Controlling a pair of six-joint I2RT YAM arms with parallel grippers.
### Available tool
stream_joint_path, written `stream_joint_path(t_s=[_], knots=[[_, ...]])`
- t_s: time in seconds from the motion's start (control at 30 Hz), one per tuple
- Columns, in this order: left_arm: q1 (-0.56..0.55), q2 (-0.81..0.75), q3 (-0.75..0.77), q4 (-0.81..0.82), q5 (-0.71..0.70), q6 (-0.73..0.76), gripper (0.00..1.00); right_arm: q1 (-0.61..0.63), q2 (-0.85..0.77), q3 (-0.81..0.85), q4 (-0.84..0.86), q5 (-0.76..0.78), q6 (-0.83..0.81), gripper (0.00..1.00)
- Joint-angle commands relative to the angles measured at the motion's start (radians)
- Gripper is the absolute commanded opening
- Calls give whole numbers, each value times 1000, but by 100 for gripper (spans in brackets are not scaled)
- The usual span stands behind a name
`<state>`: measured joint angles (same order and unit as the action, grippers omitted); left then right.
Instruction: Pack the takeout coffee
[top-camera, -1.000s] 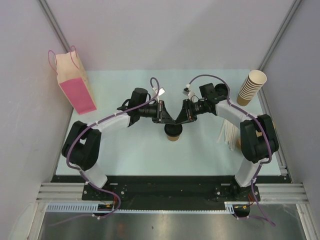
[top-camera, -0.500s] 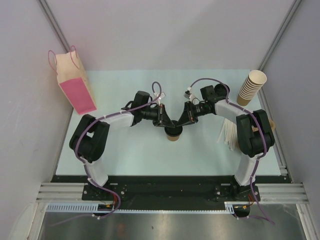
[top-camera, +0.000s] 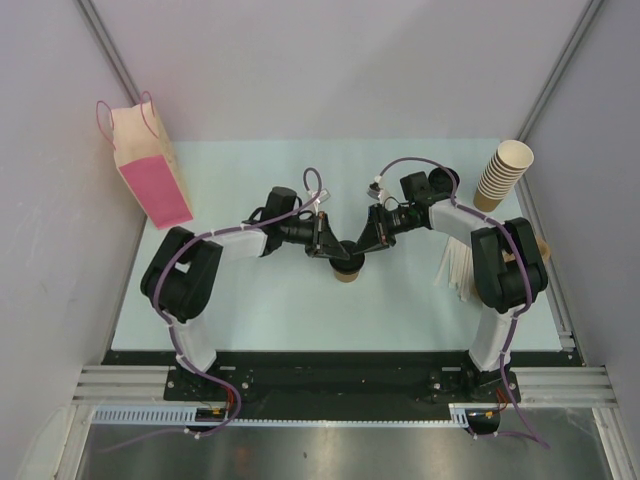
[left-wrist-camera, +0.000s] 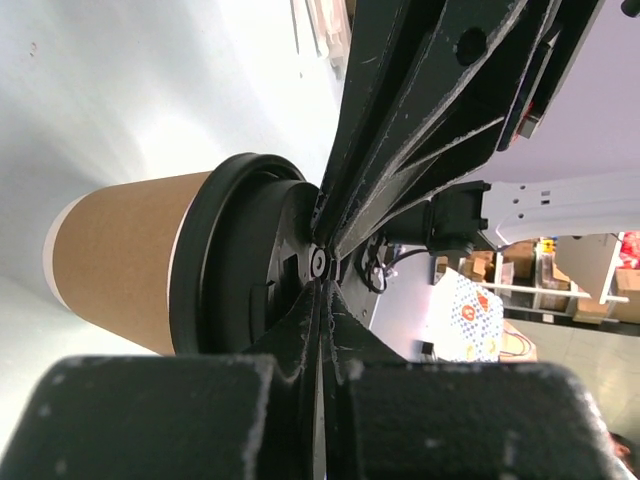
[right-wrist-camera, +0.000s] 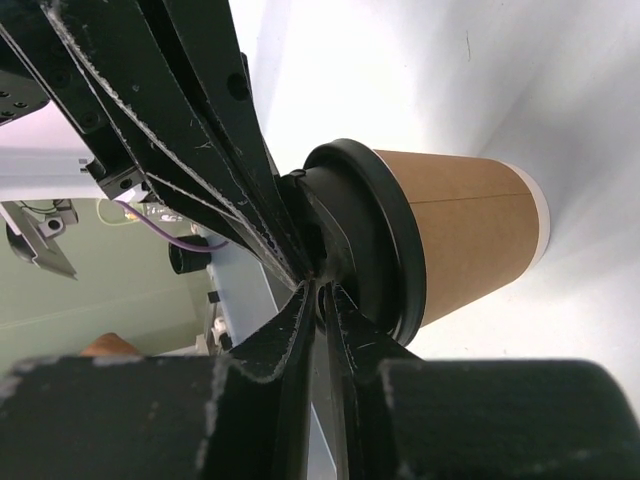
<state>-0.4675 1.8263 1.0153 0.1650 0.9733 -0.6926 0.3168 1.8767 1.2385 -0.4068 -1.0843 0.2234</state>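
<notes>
A: Count, pls?

B: One takeout coffee, a tan cup w/ a black lid. One stack of lidless cups in the far-right corner. One pink bag at far left by the wall. One loose bunch of white strips beside the right-hand arm. Two arms.

A: Where's the coffee?

B: Upright on the table, approx ctr, right under both sets of fingertips. It's well apart from the bag & the stack.

A: Anything in the containers?

B: The lid's on, so the cup's contents are hidden. The bag stands mouth up, but its inside can't be made out. In the stack the cups are nested, and the top one shows only its pale inside.

A: Pincers?

B: The left gripper is clenched, fingers flat together, tips touching the lid top, nothing seen between them. The right gripper also has its tips at the lid, w/ a thin slit between the fingers. Can't tell if it's pinching part of the lid or just nearly closed.

A: Vs a sec ago?

B: The cup hasn't moved. The left fingers have closed the small gap they had. The left elbow has swung in twd ctr, and the right one has tucked in slightly.
</notes>
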Motion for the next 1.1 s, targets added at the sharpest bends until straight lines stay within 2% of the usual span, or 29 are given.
stream_joint_path(t_s=[0.0, 0.8, 1.07], knots=[[20, 73, -53, -47, -91, 41, 0, 4, 42, -8, -52, 127, -67, 14], [38, 203, -61, -68, -102, -12, 0, 4, 79, -8, -83, 176, -107, 15], [30, 72, -73, 34, -24, -12, 1, 47, -5, -7, -66, 127, -144, 18]])
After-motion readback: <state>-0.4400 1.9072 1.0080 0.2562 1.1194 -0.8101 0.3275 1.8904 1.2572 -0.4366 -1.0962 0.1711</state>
